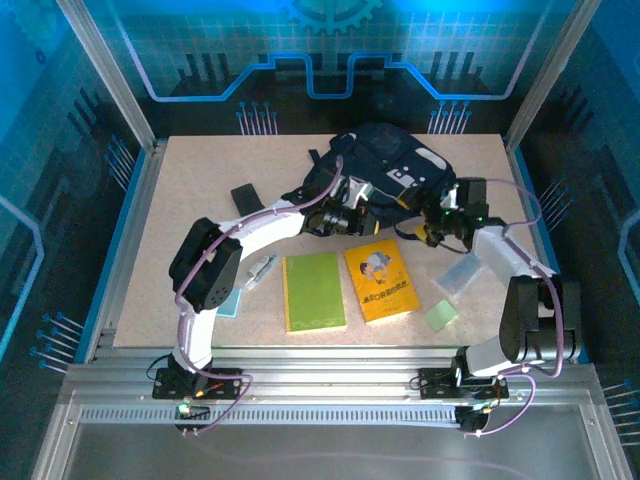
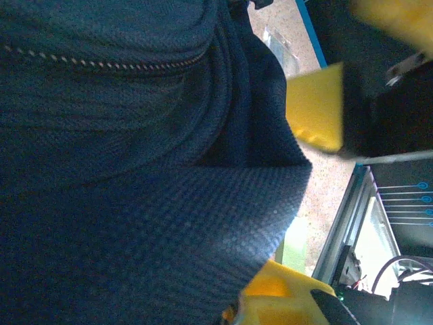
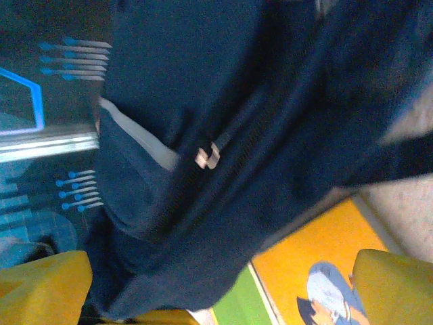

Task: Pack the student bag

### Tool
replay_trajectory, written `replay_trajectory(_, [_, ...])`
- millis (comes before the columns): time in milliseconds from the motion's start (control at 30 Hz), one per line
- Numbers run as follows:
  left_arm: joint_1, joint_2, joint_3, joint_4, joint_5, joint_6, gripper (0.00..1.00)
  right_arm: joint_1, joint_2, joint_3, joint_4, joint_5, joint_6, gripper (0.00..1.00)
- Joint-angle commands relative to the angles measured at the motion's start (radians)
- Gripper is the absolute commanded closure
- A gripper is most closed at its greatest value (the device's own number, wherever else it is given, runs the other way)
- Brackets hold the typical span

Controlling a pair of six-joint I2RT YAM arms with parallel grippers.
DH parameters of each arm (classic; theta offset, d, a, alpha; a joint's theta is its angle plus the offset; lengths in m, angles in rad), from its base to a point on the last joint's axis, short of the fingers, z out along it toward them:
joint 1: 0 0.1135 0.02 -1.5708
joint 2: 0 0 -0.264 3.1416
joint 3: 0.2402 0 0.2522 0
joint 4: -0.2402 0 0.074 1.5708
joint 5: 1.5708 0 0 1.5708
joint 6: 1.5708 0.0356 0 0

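Near edge of the table [image 1: 200, 170]: small light-green pad [image 1: 440, 316] toward the right corner, close to the right arm. Flat light-blue item [image 1: 228, 302] toward the left, partly under the left arm's elbow.

Next row back, mid-table: green book [image 1: 313, 292] and orange book [image 1: 381, 282] with a cartoon cover. Both lie flat, side by side, green on the left. Pale pen-like item [image 1: 260, 268] sits just left of the green book. Clear plastic sleeve [image 1: 462, 272] is right of the orange book, beside the right forearm.

Past the books: left gripper [image 1: 345, 218] sits at the near-left edge of the student bag [image 1: 390, 160], pressed together on a fold of its navy fabric. In the left wrist view that fold runs between the yellow fingers [image 2: 314, 108], and a zip line [image 2: 101, 64] crosses the fabric above it.

Right gripper [image 1: 437, 228] is at the bag's near-right edge, jaws spread wide. In the right wrist view the bag sits just ahead of the two yellow fingers. A pale zip pull [image 3: 206, 157] shows on the dark fabric, with the orange and green covers below.

Student bag lies along the far edge, centre to right, with its grey patches facing up and dark straps toward its left side.

Small black case [image 1: 245, 196] lies left of the bag and apart from it, in the far-left part of the surface.
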Motion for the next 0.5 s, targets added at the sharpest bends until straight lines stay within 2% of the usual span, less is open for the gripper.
replay_trajectory(0, [-0.01, 0.003, 0.043, 0.022, -0.012, -0.026, 1.0, 0.048, 0.028, -0.067, 0.174, -0.01, 0.162, 0.01])
replay_trajectory(100, [-0.022, -0.016, 0.018, 0.022, -0.019, -0.03, 1.0, 0.066, 0.099, -0.112, 0.341, 0.0, 0.25, 0.06])
replay_trajectory(167, [-0.028, -0.028, 0.002, 0.012, -0.017, -0.029, 1.0, 0.076, 0.15, -0.11, 0.415, 0.022, 0.269, 0.17])
replay_trajectory(233, [-0.028, -0.04, -0.012, -0.011, -0.014, -0.024, 1.0, 0.081, 0.198, -0.1, 0.451, 0.041, 0.274, 0.44])
replay_trajectory(333, [-0.022, -0.061, -0.031, -0.065, -0.03, 0.004, 1.0, 0.076, 0.248, -0.101, 0.506, 0.05, 0.282, 0.98])
replay_trajectory(467, [0.035, -0.075, -0.019, -0.211, -0.1, 0.042, 1.0, 0.057, 0.243, -0.085, 0.443, 0.05, 0.204, 1.0])
